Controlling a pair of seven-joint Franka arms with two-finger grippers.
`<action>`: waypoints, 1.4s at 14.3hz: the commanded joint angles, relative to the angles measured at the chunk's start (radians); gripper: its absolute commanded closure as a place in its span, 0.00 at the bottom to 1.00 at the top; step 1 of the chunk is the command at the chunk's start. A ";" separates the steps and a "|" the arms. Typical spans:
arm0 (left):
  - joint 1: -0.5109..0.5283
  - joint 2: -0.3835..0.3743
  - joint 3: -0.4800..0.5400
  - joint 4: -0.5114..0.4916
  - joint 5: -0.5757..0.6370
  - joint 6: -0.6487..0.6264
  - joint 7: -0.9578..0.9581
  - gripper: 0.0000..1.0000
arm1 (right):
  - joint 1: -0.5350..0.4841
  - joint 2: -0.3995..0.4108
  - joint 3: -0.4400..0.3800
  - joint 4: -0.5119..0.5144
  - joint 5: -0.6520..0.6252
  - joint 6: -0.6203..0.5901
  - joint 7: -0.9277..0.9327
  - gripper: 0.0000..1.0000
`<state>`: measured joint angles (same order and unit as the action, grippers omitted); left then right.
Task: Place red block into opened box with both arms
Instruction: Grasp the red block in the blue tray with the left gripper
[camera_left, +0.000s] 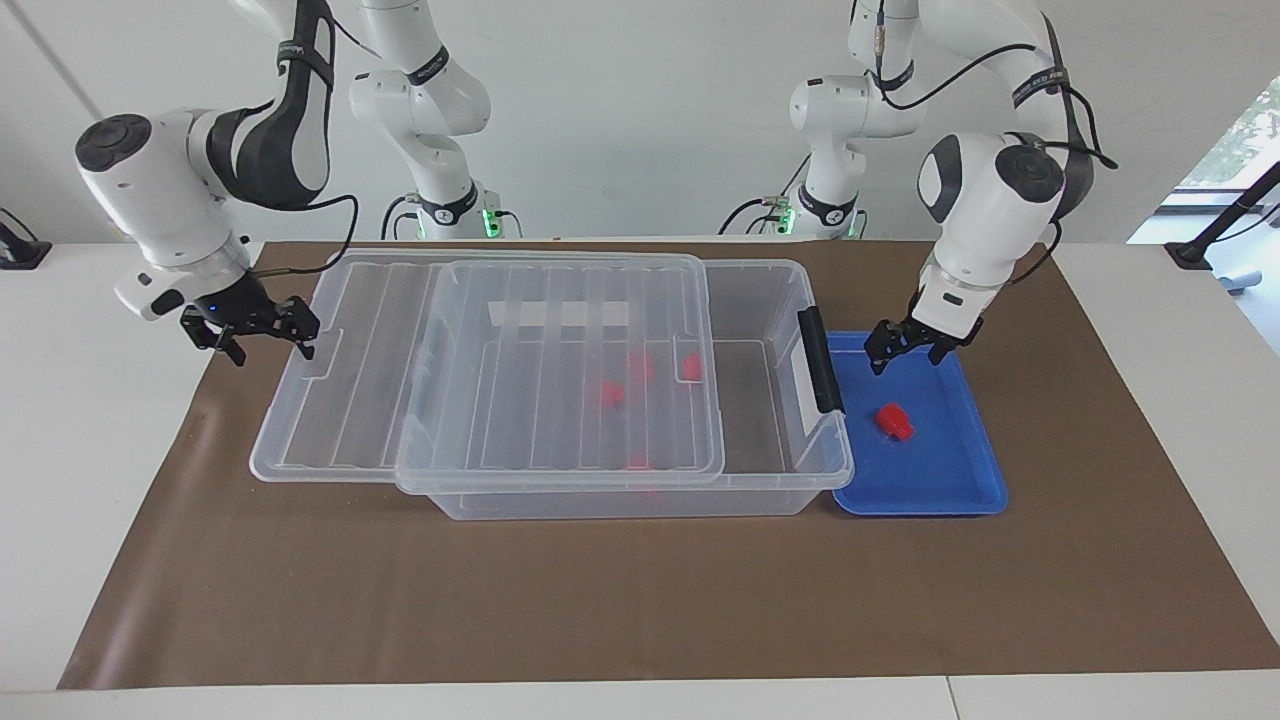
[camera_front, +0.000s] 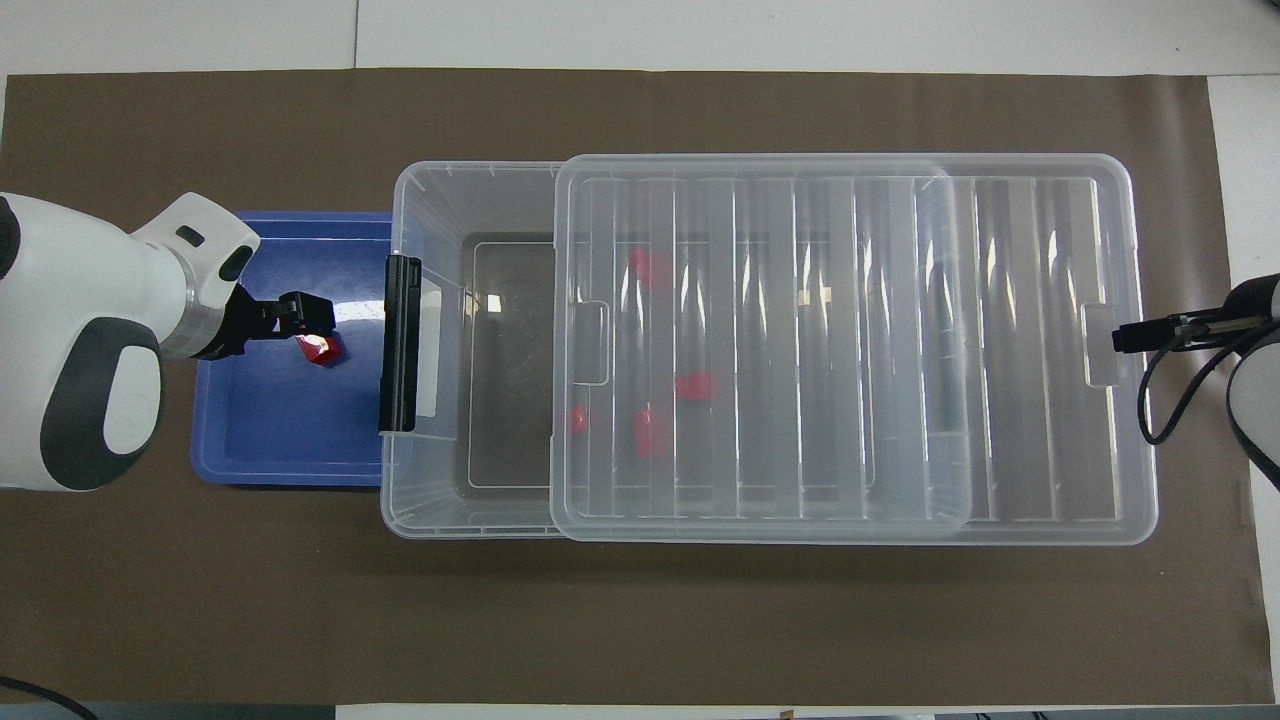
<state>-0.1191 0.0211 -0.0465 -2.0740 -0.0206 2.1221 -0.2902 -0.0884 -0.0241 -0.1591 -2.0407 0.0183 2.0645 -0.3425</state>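
One red block (camera_left: 895, 421) (camera_front: 321, 348) lies in the blue tray (camera_left: 920, 505) (camera_front: 290, 476). My left gripper (camera_left: 905, 358) (camera_front: 310, 318) hangs open just over that block, apart from it. The clear box (camera_left: 828, 468) (camera_front: 396, 250) stands beside the tray. Its ribbed lid (camera_left: 500, 300) (camera_front: 1000, 350) sits partly slid off toward the right arm's end, so the box's tray end is uncovered. Several red blocks (camera_left: 606, 394) (camera_front: 696, 385) lie inside under the lid. My right gripper (camera_left: 262, 345) (camera_front: 1125, 338) is open, with a fingertip at the lid's end tab.
A brown mat (camera_left: 640, 600) (camera_front: 640, 620) covers the table under the box and tray. The box's black latch (camera_left: 820, 360) (camera_front: 402, 340) stands at the end beside the tray. The lid overhangs the mat at the right arm's end.
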 joint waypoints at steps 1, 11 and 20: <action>-0.005 0.035 0.007 -0.061 0.019 0.096 -0.056 0.00 | -0.011 -0.014 -0.023 -0.009 0.002 0.017 -0.050 0.00; 0.013 0.129 0.007 -0.138 0.019 0.306 -0.069 0.00 | -0.007 -0.002 -0.106 0.013 -0.009 0.052 -0.170 0.00; 0.018 0.145 0.008 -0.126 0.019 0.331 -0.196 1.00 | -0.007 0.007 -0.145 0.013 -0.014 0.082 -0.230 0.00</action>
<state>-0.1061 0.1899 -0.0373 -2.1954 -0.0206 2.4456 -0.4396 -0.0884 -0.0236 -0.2973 -2.0286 0.0148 2.1285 -0.5417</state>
